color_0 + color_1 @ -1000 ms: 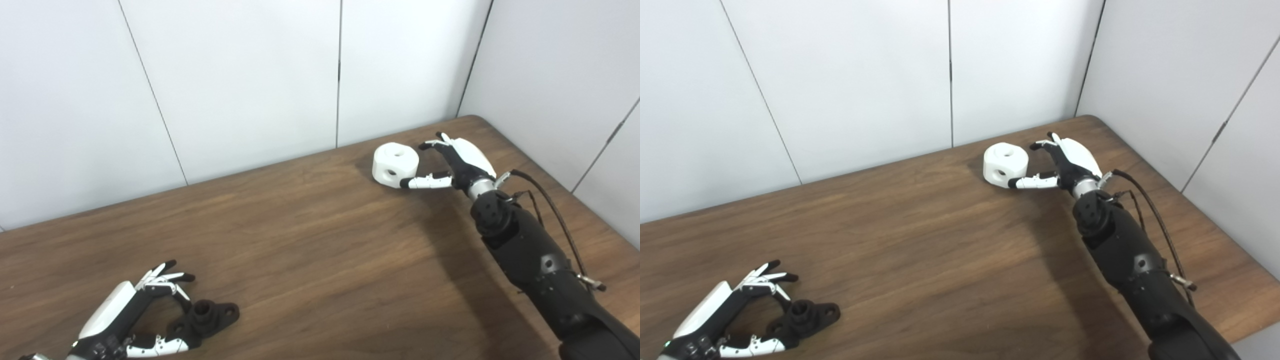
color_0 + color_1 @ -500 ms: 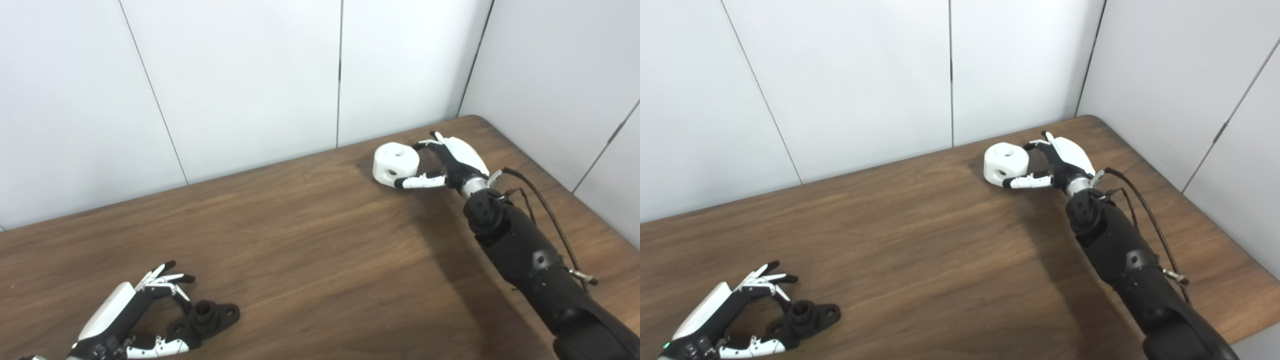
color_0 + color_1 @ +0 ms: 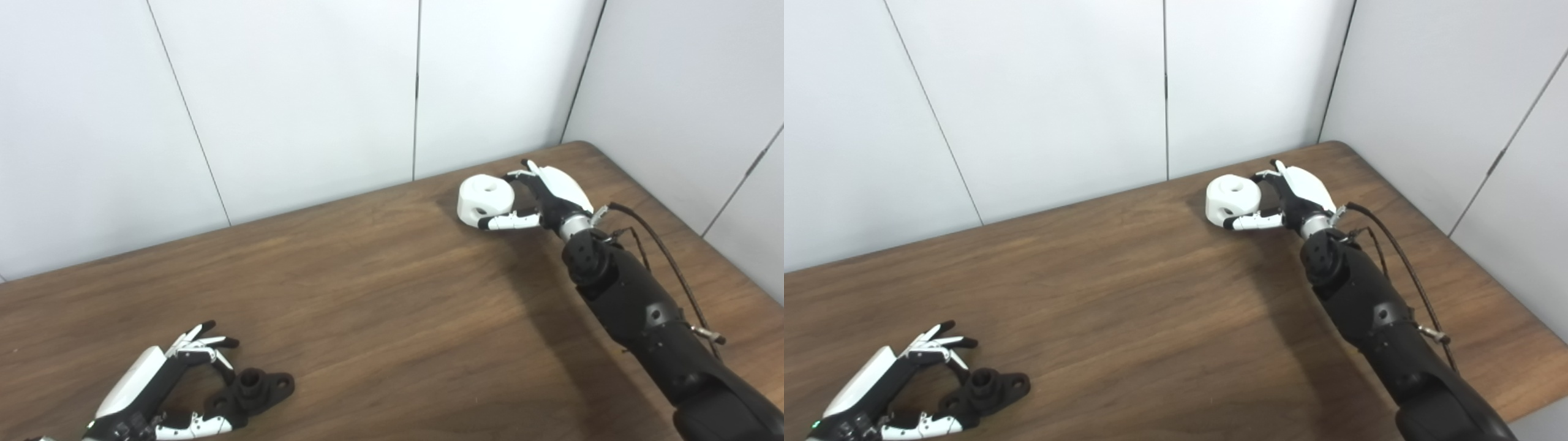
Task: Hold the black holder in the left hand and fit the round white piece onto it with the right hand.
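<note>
We see a wooden table [image 3: 380, 294], dark walnut-tone top with visible grain running roughly left to right. Its far right corner [image 3: 582, 146] is rounded, and the right edge [image 3: 1540, 331] runs toward the near right, clearest in the right eye view. Behind it stand white wall panels [image 3: 294, 98], split by thin dark vertical seams [image 3: 416, 86]; one seam on the left [image 3: 184, 110] leans. The table's far edge sits against the panels. A second wall [image 3: 686, 92] meets the first at a corner [image 3: 582, 67] on the right and has its own diagonal seam [image 3: 1513, 135]. A soft dark shadow [image 3: 551, 288] lies on the tabletop at right.
</note>
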Available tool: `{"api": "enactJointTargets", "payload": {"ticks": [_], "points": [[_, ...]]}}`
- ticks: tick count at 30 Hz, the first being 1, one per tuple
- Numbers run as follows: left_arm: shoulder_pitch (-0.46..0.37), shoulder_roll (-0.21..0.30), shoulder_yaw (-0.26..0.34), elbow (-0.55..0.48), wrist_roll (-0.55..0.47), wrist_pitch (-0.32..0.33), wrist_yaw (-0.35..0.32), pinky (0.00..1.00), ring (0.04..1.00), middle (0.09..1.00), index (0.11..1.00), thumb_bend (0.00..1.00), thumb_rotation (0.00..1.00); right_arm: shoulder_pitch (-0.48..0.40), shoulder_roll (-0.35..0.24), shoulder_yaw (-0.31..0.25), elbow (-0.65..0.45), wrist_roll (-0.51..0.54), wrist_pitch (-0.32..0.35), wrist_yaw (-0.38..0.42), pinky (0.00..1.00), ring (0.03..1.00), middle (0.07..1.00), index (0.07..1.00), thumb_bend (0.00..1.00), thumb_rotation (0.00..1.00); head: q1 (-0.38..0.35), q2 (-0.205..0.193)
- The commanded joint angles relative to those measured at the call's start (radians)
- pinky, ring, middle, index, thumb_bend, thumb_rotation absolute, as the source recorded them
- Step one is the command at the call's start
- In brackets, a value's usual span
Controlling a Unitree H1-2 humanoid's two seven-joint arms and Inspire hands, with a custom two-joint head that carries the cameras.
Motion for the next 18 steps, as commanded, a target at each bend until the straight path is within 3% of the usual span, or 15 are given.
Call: {"api": "enactJointTargets", "payload": {"ticks": [1,9,12,15,16,18], "points": [[-0.012,0.021,0.012,-0.025,-0.002,0.001,0.002,1.00,0.993,0.825,0.481,0.52,0.04,-0.050,-0.014,-0.003,-0.002,-0.010,-0.018,-0.025,1.00,1.000,1.000,0.804,1.00,0.57,0.002,0.002],[-0.008,0.023,0.015,-0.038,-0.010,0.009,-0.003,1.00,0.992,0.826,0.482,0.52,0.04,-0.067,-0.006,0.021,0.028,-0.036,0.004,-0.036,1.00,1.000,1.000,0.796,1.00,0.58,0.010,0.005],[-0.003,0.023,0.020,-0.049,-0.012,0.015,-0.004,1.00,0.996,0.828,0.482,0.52,0.04,-0.078,0.000,0.026,0.075,-0.042,-0.026,-0.068,1.00,1.000,0.974,0.693,1.00,0.48,0.014,0.006],[0.002,0.025,0.027,-0.054,-0.012,0.010,-0.001,1.00,0.993,0.825,0.482,0.52,0.04,-0.091,0.006,0.026,0.141,-0.032,-0.086,-0.119,1.00,1.000,0.894,0.532,0.90,0.30,0.019,0.009],[0.004,0.025,0.030,-0.055,-0.013,0.009,0.000,1.00,0.993,0.825,0.482,0.52,0.04,-0.092,0.008,0.026,0.149,-0.030,-0.096,-0.132,1.00,1.000,0.870,0.503,0.68,0.22,0.021,0.008],[0.008,0.024,0.036,-0.057,-0.016,0.006,0.000,1.00,0.993,0.824,0.482,0.52,0.04,-0.094,0.013,0.026,0.164,-0.027,-0.116,-0.158,1.00,1.000,0.852,0.487,0.56,0.17,0.022,0.012]]}}
